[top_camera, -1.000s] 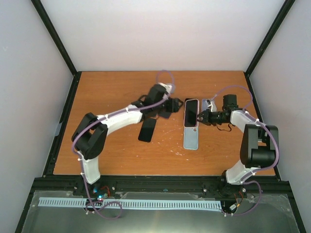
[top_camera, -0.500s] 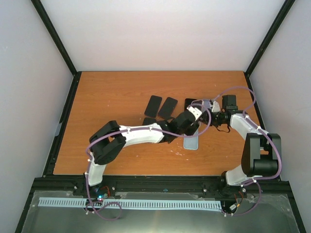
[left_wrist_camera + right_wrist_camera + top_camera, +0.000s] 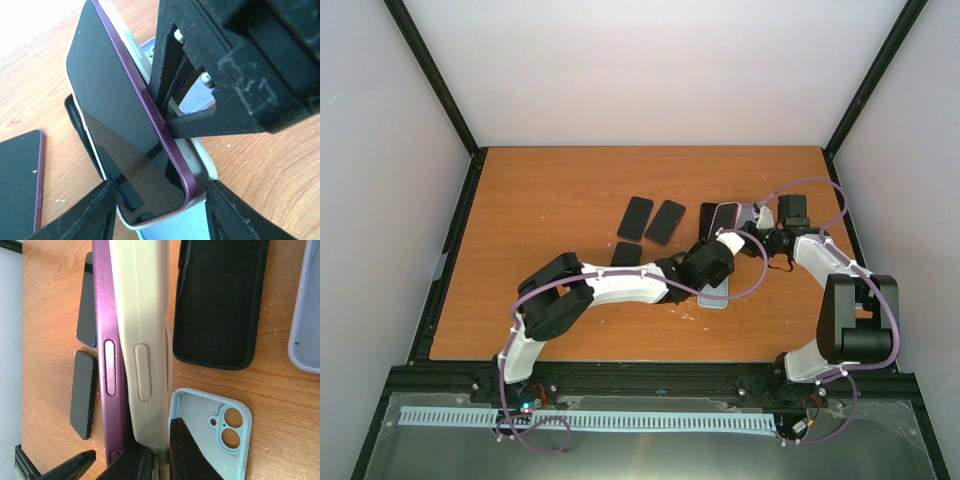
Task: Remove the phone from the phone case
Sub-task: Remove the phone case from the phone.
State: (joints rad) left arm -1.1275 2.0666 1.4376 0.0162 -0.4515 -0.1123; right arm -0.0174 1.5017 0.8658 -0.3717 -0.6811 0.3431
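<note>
Right pincer [image 3: 161,456]: clenching an edge of the cream silicone phone case [image 3: 142,340], holding it tilted above the wooden desk [image 3: 540,190].
Purple-edged phone [image 3: 120,125]: sitting partly out of that case.
Left pincer [image 3: 162,210]: straddling the phone's lower end; cannot tell whether it is gripping.
</note>
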